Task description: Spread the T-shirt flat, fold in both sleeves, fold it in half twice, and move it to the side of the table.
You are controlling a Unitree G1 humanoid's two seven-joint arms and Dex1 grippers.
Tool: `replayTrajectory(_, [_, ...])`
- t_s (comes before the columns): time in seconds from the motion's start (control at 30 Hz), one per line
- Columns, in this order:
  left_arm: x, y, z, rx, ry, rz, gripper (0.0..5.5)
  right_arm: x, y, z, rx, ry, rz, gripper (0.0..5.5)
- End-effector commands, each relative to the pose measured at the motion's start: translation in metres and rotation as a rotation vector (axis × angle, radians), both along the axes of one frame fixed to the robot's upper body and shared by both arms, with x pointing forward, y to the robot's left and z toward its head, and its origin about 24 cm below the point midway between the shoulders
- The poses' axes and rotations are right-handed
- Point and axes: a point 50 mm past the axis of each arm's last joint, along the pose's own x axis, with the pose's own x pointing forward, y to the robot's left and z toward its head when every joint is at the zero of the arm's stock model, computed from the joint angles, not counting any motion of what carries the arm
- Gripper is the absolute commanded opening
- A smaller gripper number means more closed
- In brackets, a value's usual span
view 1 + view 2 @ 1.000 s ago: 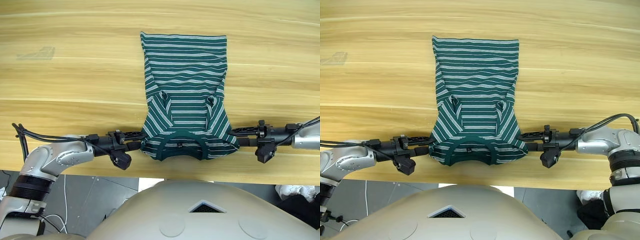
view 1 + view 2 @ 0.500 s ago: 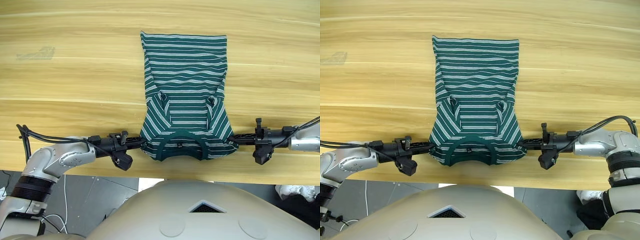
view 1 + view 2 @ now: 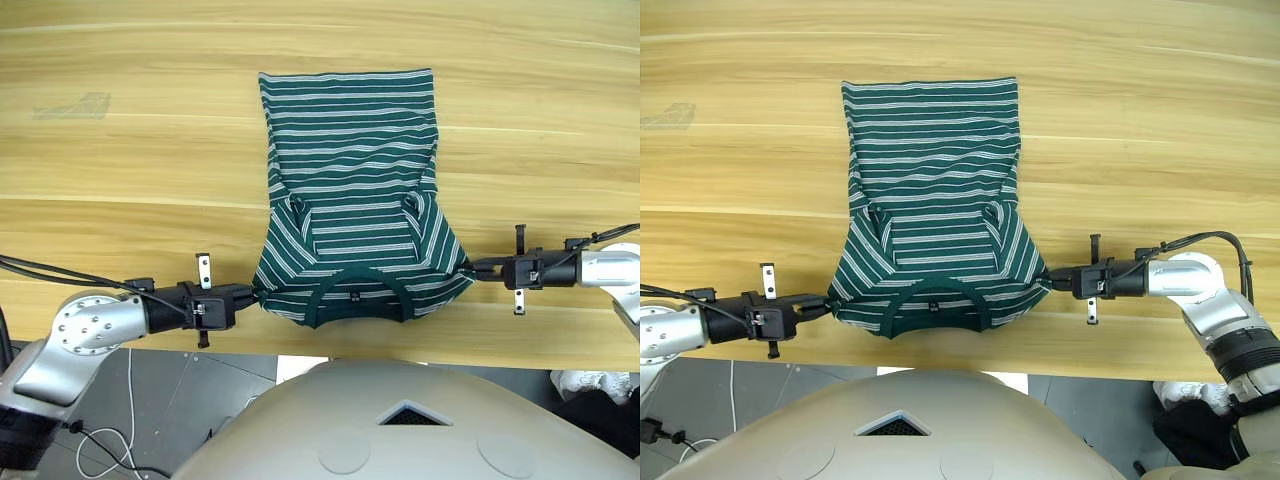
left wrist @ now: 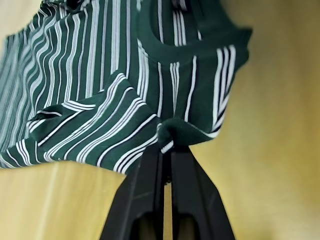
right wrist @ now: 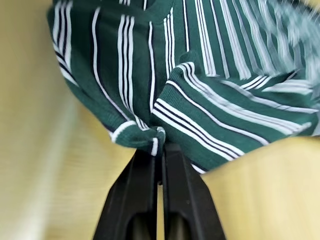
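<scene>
The T-shirt (image 3: pixel 350 180) is dark green with white stripes and has both sleeves folded in over its chest. Its collar end lies by the table's near edge, while the hem end lies on the wood farther off. My left gripper (image 3: pixel 256 292) is shut on the shirt's left shoulder corner (image 4: pixel 172 131). At the opposite shoulder corner (image 5: pixel 145 137), my right gripper (image 3: pixel 470 266) is shut on the cloth too. Both arms reach in level from the sides, just above the table's front edge.
The wooden table (image 3: pixel 120 160) stretches wide to both sides of the shirt and beyond its hem. Its front edge (image 3: pixel 560 360) runs just below both grippers.
Both grippers have closed on the shoulder corners. The whole shirt has slid a little to the left, and both wrists have rolled.
</scene>
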Motion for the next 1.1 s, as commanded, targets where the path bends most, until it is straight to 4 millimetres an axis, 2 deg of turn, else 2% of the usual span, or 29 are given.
replayTrajectory(0.03, [-0.005,-0.006,0.033,-0.020,0.162,-0.013,0.01,-0.009,-0.001,0.025,0.020,0.300,-0.023,0.00])
replayTrajectory(0.23, [-0.014,0.007,0.040,0.004,0.240,0.045,0.01,-0.009,0.001,0.038,0.045,0.373,-0.055,0.00])
replayTrajectory(0.47, [-0.028,0.025,0.064,-0.041,0.206,0.138,0.01,-0.011,0.012,0.058,0.215,0.385,-0.097,0.00])
replayTrajectory(0.63, [-0.040,0.023,0.078,-0.085,0.203,0.155,0.01,-0.018,0.012,0.071,0.287,0.404,-0.148,0.00])
replayTrajectory(0.7, [-0.039,0.021,0.082,-0.108,0.198,0.147,0.01,-0.017,0.013,0.073,0.303,0.397,-0.162,0.00])
replayTrajectory(0.83, [-0.002,0.027,0.084,-0.091,0.096,0.169,0.01,0.013,0.021,0.076,0.327,0.246,-0.205,0.00])
replayTrajectory(0.9, [0.024,0.031,0.083,-0.071,-0.005,0.201,0.01,0.033,0.026,0.077,0.332,0.143,-0.224,0.00])
replayTrajectory(1.03, [0.079,0.031,0.072,-0.110,-0.161,0.320,0.01,0.091,0.045,0.078,0.335,-0.073,-0.304,0.00])
replayTrajectory(1.1, [0.100,0.031,0.062,-0.101,-0.190,0.362,0.01,0.115,0.051,0.076,0.315,-0.140,-0.359,0.00])
